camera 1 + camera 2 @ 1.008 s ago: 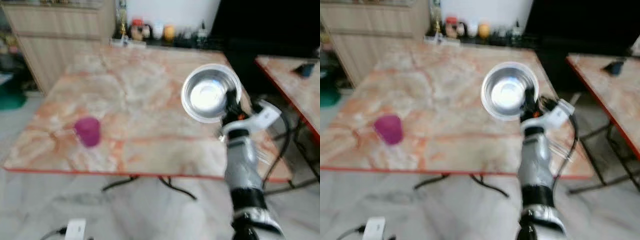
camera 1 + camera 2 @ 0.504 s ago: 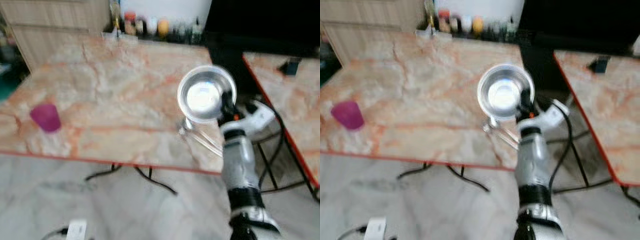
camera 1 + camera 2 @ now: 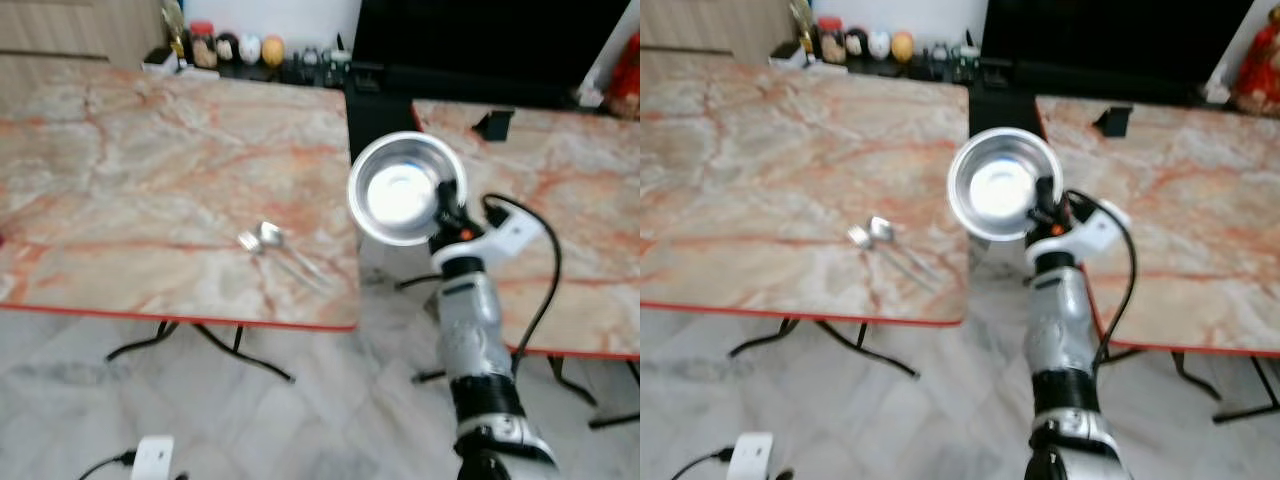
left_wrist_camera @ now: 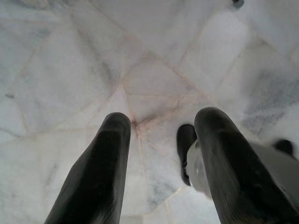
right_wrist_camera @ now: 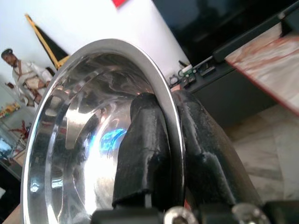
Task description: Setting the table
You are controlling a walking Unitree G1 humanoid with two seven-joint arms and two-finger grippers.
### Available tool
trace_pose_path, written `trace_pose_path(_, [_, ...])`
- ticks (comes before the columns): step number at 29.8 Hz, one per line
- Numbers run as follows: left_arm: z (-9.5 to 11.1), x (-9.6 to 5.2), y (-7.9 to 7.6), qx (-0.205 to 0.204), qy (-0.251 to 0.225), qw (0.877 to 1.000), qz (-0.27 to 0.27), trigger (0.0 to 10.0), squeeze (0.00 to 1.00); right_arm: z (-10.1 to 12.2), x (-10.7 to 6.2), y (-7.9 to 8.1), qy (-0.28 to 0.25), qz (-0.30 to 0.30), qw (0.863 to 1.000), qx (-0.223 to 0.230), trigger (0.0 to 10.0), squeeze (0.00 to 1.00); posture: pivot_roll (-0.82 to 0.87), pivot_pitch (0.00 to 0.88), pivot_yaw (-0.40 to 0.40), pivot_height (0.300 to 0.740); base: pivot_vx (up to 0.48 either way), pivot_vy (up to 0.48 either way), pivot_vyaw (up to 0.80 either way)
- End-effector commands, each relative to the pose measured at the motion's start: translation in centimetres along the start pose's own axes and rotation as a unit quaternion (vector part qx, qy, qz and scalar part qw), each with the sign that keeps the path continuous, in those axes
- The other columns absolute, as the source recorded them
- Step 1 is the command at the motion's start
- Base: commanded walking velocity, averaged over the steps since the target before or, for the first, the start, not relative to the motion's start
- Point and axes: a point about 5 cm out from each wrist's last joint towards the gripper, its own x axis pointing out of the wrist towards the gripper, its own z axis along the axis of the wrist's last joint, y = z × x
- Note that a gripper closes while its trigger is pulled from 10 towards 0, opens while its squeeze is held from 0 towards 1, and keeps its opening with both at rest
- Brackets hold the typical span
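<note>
My right gripper (image 3: 447, 205) is shut on the rim of a shiny steel bowl (image 3: 398, 188), one black finger inside the rim and one outside, as the right wrist view shows on the bowl (image 5: 93, 135). I hold the bowl raised over the gap between two marble-patterned tables. A spoon and a fork (image 3: 277, 248) lie together near the right corner of the left table (image 3: 150, 170). My left gripper (image 4: 161, 140) hangs open over the pale tiled floor, nothing between its fingers.
A second marble table (image 3: 560, 200) stands at the right, a small dark object (image 3: 492, 124) near its far edge. A dark cabinet (image 3: 480, 50) and a row of small jars and figures (image 3: 235, 48) lie behind. A white plug block (image 3: 152, 456) sits on my body.
The camera has swung to the right: the left table and cutlery shifted left, the purple cup left the picture, the right table came in. The bowl stays in my right gripper.
</note>
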Motion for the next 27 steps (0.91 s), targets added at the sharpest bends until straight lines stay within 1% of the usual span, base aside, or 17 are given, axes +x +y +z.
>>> trace_pose_path(1, [-0.43, -0.08, -0.78, 0.000, 0.006, 1.000, -0.011, 10.0, 0.00, 1.11, 0.02, -0.81, -0.017, -0.012, 1.000, -0.005, 10.0, 0.00, -0.01, 0.000, -0.042, 0.740, 0.000, -0.472, 0.00])
trace_pose_path(9, [-0.44, -0.09, -0.86, 0.004, 0.005, 1.000, -0.014, 10.0, 0.00, 1.13, -0.11, -1.01, -0.020, -0.016, 1.000, -0.005, 10.0, 0.00, -0.02, 0.000, -0.035, 0.740, 0.000, -0.472, 0.00])
trace_pose_path(18, [-0.23, -0.03, -0.67, 0.007, 0.004, 1.000, -0.014, 10.0, 0.00, 1.12, 0.01, -0.93, -0.020, -0.015, 1.000, -0.004, 10.0, 0.00, -0.02, 0.000, -0.034, 0.740, 0.000, -0.472, 0.00])
trace_pose_path(27, [-0.42, -0.06, -0.45, 0.007, 0.011, 1.000, -0.015, 10.0, 0.00, 1.27, -0.12, -1.24, -0.023, -0.020, 1.000, -0.005, 10.0, 0.00, -0.02, 0.000, -0.033, 0.740, 0.000, -0.471, 0.00])
